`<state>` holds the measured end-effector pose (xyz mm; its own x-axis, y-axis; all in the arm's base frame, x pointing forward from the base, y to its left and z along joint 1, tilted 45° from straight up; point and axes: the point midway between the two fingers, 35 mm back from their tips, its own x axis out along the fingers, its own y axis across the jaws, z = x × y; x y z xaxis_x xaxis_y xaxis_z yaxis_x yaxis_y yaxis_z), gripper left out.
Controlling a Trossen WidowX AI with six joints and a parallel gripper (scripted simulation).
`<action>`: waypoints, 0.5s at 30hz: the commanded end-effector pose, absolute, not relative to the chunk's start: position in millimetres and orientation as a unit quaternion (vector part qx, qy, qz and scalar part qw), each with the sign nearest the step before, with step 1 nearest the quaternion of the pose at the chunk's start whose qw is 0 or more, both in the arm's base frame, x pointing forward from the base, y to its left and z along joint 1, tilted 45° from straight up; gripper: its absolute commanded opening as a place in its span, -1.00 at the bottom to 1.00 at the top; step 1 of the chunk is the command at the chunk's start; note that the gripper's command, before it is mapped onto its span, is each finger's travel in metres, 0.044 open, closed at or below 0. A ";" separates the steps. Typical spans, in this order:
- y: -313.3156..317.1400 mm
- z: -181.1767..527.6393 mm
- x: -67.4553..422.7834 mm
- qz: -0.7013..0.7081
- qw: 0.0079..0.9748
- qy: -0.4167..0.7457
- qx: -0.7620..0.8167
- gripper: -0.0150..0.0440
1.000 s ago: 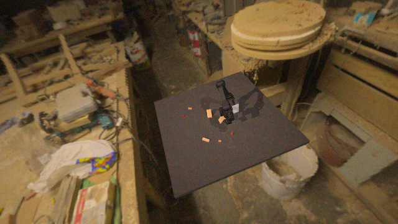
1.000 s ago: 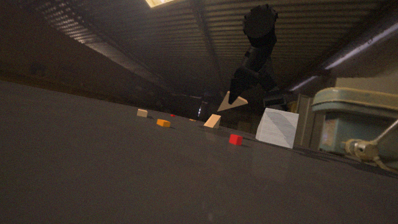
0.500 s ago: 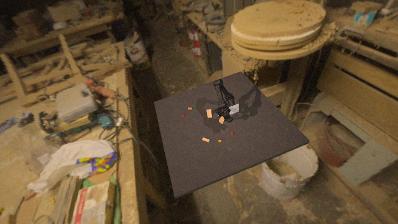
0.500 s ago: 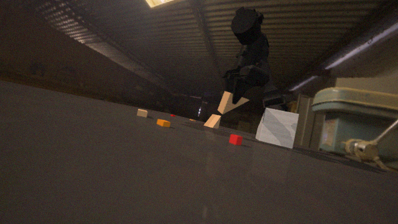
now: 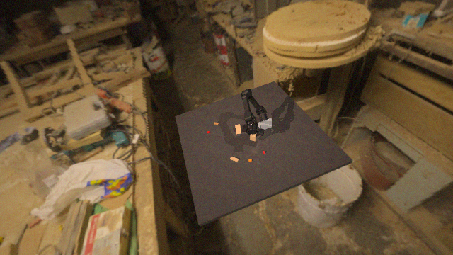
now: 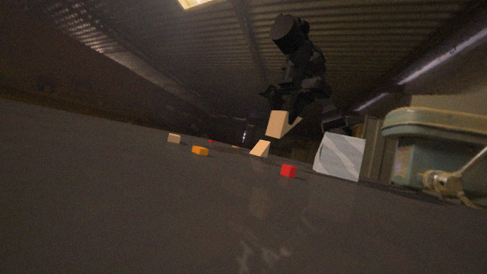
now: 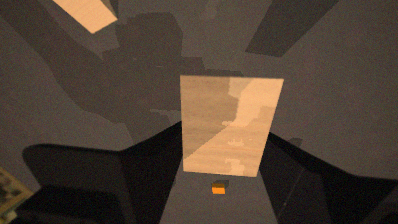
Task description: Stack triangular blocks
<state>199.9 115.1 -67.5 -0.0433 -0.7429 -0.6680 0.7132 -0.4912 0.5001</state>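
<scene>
Two tan wedges show in the exterior view: left of the grey block [image 6: 338, 156], one triangular block [image 6: 260, 148] rests on the table [image 6: 114, 198], while just above it the gripper [image 6: 294, 114] clamps the other triangular block [image 6: 279, 123] aloft.

Dim, warm, grainy; blurred surroundings

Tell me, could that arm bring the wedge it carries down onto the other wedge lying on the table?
Probably yes. The gripper is shut on the held wedge, which hangs in the air a little above the wedge on the table. Nothing shows between them; the grey block stands off to one side.
</scene>
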 end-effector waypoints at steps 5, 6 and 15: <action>116.9 -64.9 203.5 -0.733 0.516 0.077 0.437 -0.49; 117.0 -64.8 203.6 -0.733 0.516 0.079 0.436 -0.49; 116.0 -61.4 206.6 -0.737 0.481 0.022 0.475 -0.49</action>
